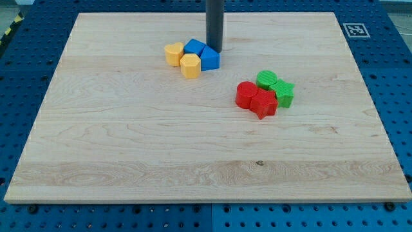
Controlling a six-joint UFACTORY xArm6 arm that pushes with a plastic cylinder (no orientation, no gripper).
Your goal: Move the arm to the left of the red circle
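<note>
Tip (214, 49) has no claw, just plain rod, so nothing to open, shut or grab. Tip sits at view's top, touching blue blocks (201, 54), yellow blocks (182, 58) just beside. Red circle (245, 95) well apart toward view's right, lower down, bunched with red star-like block (264, 104) and green blocks (275, 87). Tip must go down beside circle's left; bare board there.

Red circle, a short round plastic block (245, 94), lies flat on the pale wooden desk (129, 148), right of centre in the view. Its right side touches a red star-shaped plastic block (264, 104); a green pair sits just beyond toward the view's top right.
</note>
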